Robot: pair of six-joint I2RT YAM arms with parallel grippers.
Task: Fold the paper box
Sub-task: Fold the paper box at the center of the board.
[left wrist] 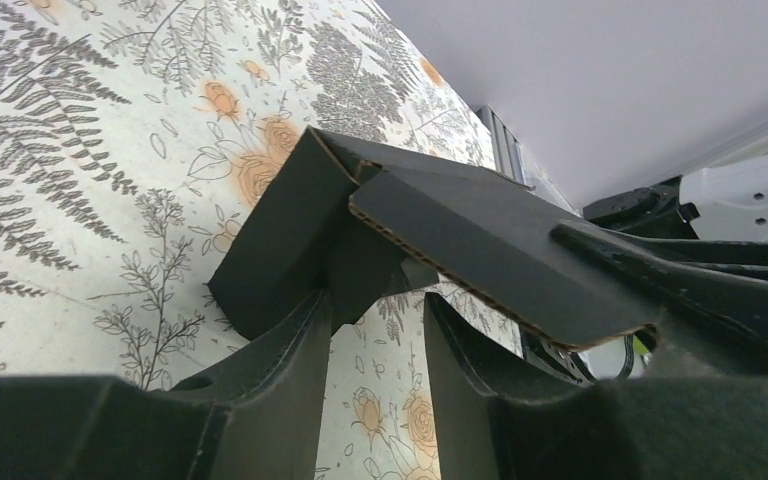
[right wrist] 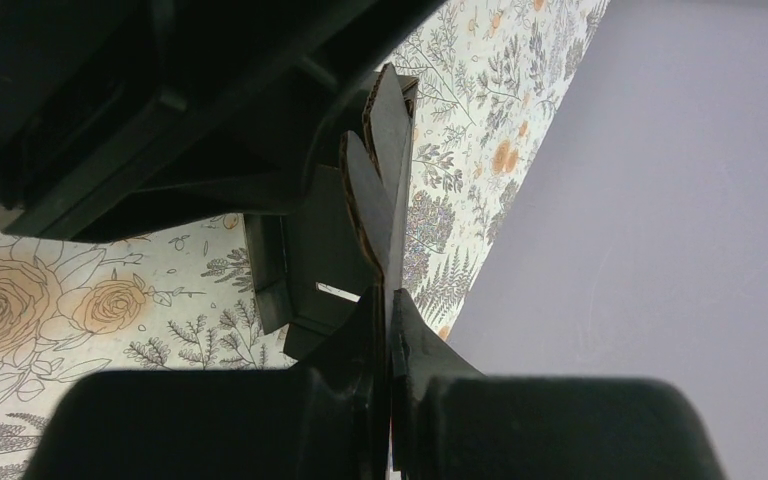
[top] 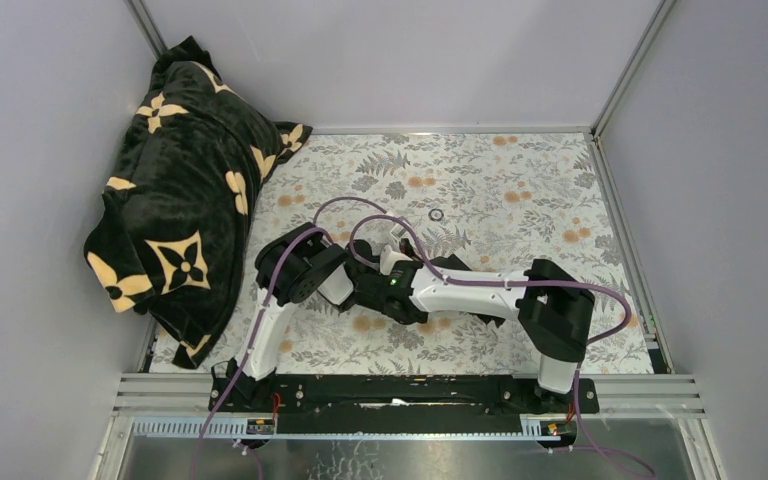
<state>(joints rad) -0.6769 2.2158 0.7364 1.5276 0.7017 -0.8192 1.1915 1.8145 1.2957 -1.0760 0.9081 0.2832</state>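
Note:
The paper box is matte black creased card held just above the flowered tablecloth. One folded part angles down to the left and a flat flap reaches right. My right gripper is shut on the edge of an upright flap of the box. Its fingers show at the right of the left wrist view. My left gripper stands open right below the box, with cloth showing between its fingers. In the top view both grippers meet at mid-table and hide part of the box.
A black plush blanket with cream flowers is heaped at the far left corner. A small ring lies on the cloth behind the arms. Grey walls enclose the table, and a metal rail runs along the near edge.

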